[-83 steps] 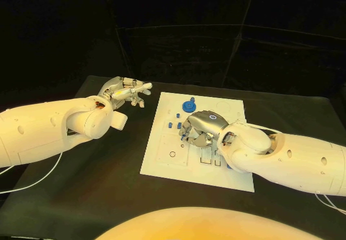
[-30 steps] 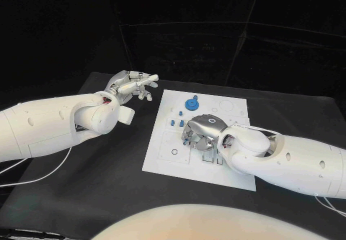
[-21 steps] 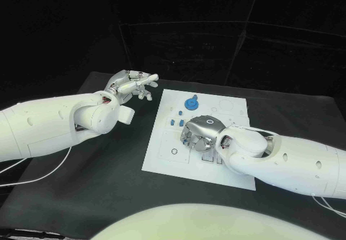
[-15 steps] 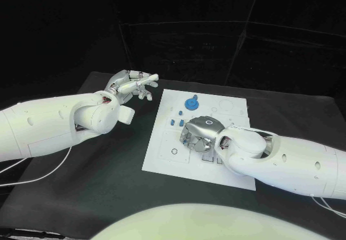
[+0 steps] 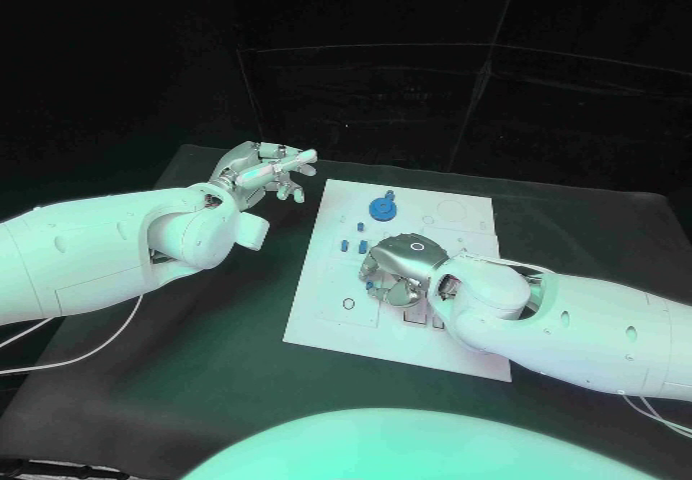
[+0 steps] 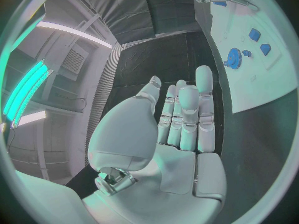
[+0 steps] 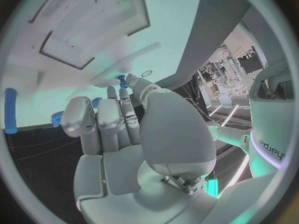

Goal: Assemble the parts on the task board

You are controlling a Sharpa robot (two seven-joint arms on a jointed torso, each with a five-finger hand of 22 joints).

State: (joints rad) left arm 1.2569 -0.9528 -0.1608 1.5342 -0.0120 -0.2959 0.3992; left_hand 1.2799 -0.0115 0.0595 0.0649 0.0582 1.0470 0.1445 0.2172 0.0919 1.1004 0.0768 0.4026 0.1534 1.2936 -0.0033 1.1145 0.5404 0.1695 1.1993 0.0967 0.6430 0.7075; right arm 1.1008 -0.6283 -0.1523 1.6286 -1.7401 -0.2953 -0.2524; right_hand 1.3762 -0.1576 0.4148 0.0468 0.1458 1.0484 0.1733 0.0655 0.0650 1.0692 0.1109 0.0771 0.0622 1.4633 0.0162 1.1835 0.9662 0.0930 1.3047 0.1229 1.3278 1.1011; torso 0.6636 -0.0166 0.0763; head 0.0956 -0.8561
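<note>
The white task board (image 5: 332, 310) lies mid-table. A blue gear (image 5: 381, 209) stands near its far edge, and small blue parts (image 5: 345, 244) lie left of centre. My right hand (image 5: 397, 262) hovers low over the board's middle with its fingers curled down. In the right wrist view the thumb and a finger of that right hand (image 7: 124, 119) pinch a small blue part (image 7: 122, 81) just above the board (image 7: 93, 30). My left hand (image 5: 264, 170) is raised off the board's far left corner. Its palm (image 6: 181, 154) is bare and its fingers are extended.
Recessed slots (image 5: 421, 318) sit on the board just under my right forearm. A blue peg (image 7: 9, 117) and the gear (image 7: 57, 116) lie on the board beyond the right hand. Black table (image 5: 173, 360) extends to the board's left.
My right hand has crept slightly toward the board's near left and sunk lower over it. The left hand has stayed where it was, still holding nothing.
</note>
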